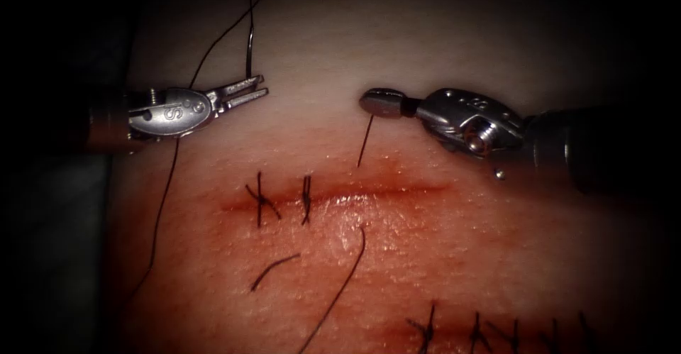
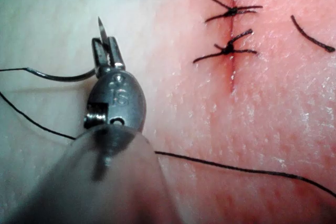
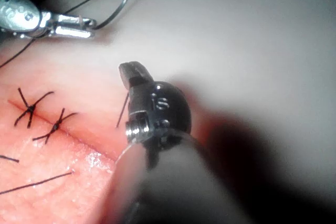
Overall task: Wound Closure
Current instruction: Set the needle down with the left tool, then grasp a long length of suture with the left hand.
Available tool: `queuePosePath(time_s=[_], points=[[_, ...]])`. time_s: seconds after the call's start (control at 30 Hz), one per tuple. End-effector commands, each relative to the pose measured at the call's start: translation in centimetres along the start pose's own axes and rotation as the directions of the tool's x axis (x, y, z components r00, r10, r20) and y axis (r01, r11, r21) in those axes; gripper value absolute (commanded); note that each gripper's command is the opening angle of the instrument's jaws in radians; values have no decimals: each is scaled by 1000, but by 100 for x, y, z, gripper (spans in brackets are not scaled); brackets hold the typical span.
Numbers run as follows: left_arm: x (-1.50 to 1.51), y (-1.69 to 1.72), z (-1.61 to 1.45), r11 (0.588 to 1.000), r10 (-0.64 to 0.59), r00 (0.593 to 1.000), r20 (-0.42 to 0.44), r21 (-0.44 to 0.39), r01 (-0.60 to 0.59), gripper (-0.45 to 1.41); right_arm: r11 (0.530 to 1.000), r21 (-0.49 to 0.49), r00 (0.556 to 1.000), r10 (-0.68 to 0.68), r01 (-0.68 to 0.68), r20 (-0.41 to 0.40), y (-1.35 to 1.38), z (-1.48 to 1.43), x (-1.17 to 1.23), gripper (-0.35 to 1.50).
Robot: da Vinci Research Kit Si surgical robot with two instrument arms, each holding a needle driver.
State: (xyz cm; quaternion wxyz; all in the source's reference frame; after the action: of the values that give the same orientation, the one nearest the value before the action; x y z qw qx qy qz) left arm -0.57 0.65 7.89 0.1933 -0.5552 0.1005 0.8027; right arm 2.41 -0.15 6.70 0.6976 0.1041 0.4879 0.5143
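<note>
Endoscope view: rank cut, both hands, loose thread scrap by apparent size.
1. Red stitched cut.
2. Silver right hand, shut on black thread, and silver left hand, holding the curved steel needle off the tissue: alike.
3. Short black thread scrap.

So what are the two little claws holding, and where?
The left tool grips the needle near its point. The right tool pinches a short thread end at its top.

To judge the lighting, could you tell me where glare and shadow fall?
Endoscope view: edges dark, glare on the wet cut; left tool holds the needle near its tip, clear of the tissue. Right wrist view: right tool, shut on thread, shadows the tissue beside it.
</note>
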Motion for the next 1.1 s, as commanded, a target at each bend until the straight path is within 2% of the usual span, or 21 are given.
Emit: queuePosePath(time_s=[0.03, 0.37, 0.4, 0.43, 0.47, 0.5, 0.57, 0.63, 0.67, 0.8, 0.83, 0.87, 0.93, 1.0, 1.03, 1.07, 1.1], points=[[-2, 1, 8, 1000, 1, 1000, 0, -6, -1, -45, 1000, 4, 1000, -21, 21, 3, -7, 8, 11, -35], [-3, 10, 19, 999, 10, 1000, 27, -33, -9, -45, 999, 8, 999, -43, 43, 33, -9, 14, 4, -35], [-3, 10, 20, 999, 10, 1000, 27, -32, -9, -45, 999, 9, 999, -41, 41, 25, -9, 14, 5, -18], [-4, 10, 23, 1000, 10, 999, 40, -20, -9, -45, 999, 13, 999, -38, 38, 4, -9, 13, 6, 78], [-4, 10, 23, 1000, 10, 999, 40, -20, -9, -45, 999, 13, 999, -38, 38, 4, -9, 13, 6, 78], [-3, 11, 25, 1000, -21, 996, 86, 21, 19, -45, 994, 52, 995, -91, 93, -40, -7, 12, 10, 126], [-1, 12, 26, 995, -93, 991, 100, 53, 88, 16, 991, 72, 992, -104, 109, -73, -5, 11, 12, 145], [6, 16, 23, 988, -149, 985, 90, 51, 144, 47, 991, 72, 987, -99, 109, -124, -3, 6, 12, 148], [12, 15, 21, 986, -165, 982, 90, 50, 161, 74, 990, 71, 983, -110, 121, -146, -2, 2, 12, 148], [34, 18, 6, 984, -178, 980, 87, 45, 175, 105, 964, 71, 956, -241, 255, -164, 0, -17, 11, 148], [34, 18, 6, 984, -178, 980, 87, 45, 175, 105, 964, 71, 956, -241, 255, -164, 0, -17, 11, 148], [44, 18, -2, 983, -183, 979, 89, 43, 180, 116, 947, 74, 940, -297, 313, -165, -1, -25, 11, 148], [58, 26, -22, 984, -179, 982, 64, 25, 178, 110, 912, 80, 907, -386, 403, -169, -5, -39, 10, 148], [68, 35, -36, 993, -112, 994, 13, -34, 113, 78, 899, 96, 897, -407, 427, -171, -9, -49, 9, 148], [76, 45, -44, 996, -57, 998, -28, -70, 55, 54, 889, 96, 887, -428, 448, -171, -13, -60, 8, 148], [76, 45, -44, 996, -57, 998, -28, -70, 55, 54, 889, 96, 887, -428, 448, -171, -13, -60, 8, 148], [86, 58, -50, 995, -4, 997, -81, -101, -4, 44, 877, 103, 876, -449, 470, -177, -16, -68, 7, 148]])
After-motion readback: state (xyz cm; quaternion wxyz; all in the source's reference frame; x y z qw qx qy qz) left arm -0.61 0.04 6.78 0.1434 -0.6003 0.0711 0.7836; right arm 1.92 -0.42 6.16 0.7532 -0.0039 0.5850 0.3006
